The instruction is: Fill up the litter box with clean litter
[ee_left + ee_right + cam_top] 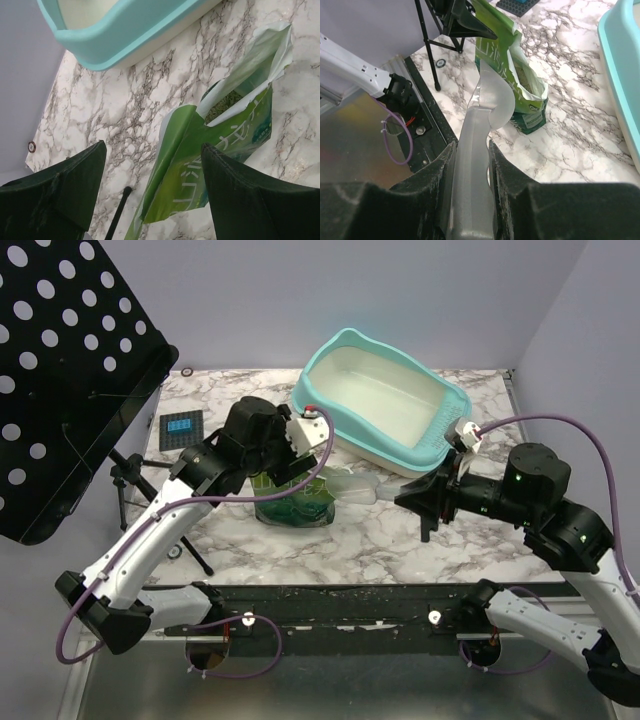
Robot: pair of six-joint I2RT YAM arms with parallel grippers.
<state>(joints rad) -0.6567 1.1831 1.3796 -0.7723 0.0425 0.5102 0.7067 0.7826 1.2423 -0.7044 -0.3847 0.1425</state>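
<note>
Left of centre in the overhead view, your left pincer (152,160) hangs over the green bag (295,502) with its fingers spread wide, gripping nothing. The bag stands on the marble tabletop (330,550) with its mouth gaping and the clean litter (520,75) low inside. Take one lip and hold it open and upright, since a slack bag will likely fold over the scoop. To the right, your right pincer (470,150) is clamped on the handle of the clear scoop (487,107), bowl toward the bag. Enter shallow, lift level, then carry to the litter box (385,390) — upper centre-right, no litter showing inside.
</note>
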